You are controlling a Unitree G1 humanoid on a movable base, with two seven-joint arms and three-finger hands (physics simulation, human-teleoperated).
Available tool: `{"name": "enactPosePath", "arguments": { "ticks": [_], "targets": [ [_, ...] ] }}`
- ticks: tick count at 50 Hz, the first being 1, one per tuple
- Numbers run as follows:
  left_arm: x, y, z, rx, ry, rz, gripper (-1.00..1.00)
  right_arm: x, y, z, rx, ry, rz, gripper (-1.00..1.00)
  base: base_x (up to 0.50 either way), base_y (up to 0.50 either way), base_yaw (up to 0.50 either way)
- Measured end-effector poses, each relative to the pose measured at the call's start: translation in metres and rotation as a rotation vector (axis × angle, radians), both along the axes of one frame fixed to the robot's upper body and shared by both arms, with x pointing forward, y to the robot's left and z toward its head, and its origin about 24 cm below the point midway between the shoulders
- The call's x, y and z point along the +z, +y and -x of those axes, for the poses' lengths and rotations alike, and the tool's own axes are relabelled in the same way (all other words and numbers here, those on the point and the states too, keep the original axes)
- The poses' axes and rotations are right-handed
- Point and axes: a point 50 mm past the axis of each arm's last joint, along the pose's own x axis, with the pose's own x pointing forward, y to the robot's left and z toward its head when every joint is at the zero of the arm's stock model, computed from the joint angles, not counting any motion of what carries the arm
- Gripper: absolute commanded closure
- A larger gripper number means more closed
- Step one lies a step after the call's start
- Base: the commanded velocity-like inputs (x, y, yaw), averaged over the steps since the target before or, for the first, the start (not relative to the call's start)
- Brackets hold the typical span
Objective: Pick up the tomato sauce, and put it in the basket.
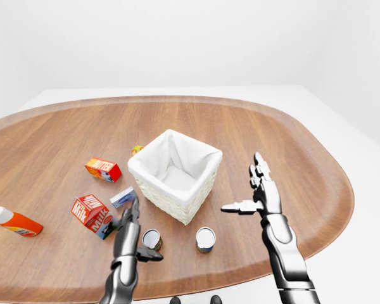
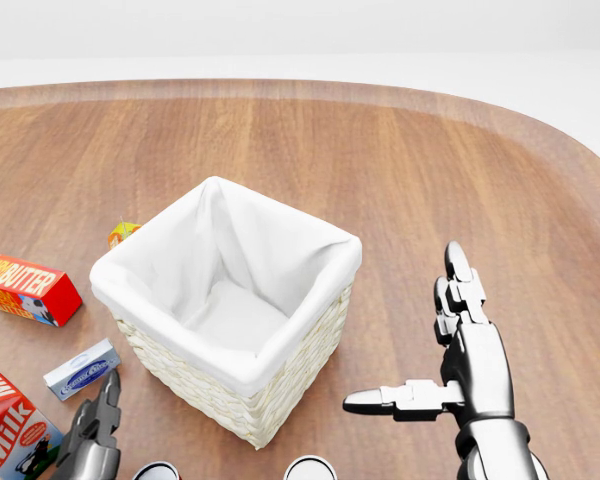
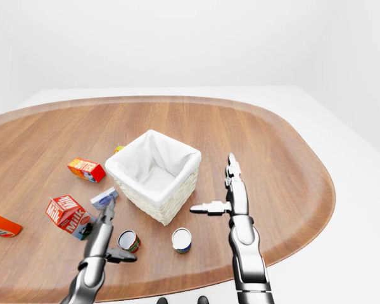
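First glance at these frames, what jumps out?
The white-lined wicker basket in the middle of the oval wooden table, empty. Next, the right robot hand held open to the basket's right in the left-eye view, thumb pointing at it, holding nothing. Then the clutter at lower left: a milk carton, a butter box, two cans below the basket, with the left robot hand open beside one.

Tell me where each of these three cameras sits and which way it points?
Head view: on the robot's head, tilted down at the basket; right robot hand and tip of the left robot hand show.
Left-eye view: on the head, wider, taking in the whole table, both forearms and two cans.
Right-eye view: its twin, shifted slightly sideways.
All share the basket and both hands.
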Motion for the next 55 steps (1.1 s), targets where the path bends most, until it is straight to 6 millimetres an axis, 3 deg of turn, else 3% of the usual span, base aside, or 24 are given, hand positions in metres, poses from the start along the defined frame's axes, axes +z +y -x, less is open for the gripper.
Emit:
{"name": "enactPosePath", "arguments": {
  "ticks": [55],
  "targets": [
    [-0.015,-0.006,-0.001,-0.013,0.045,-0.033,-1.0,-0.003,0.002,0.001,0.006,0.006,0.002,-1.0,0.0,0.0,0.0]
  ]
}}
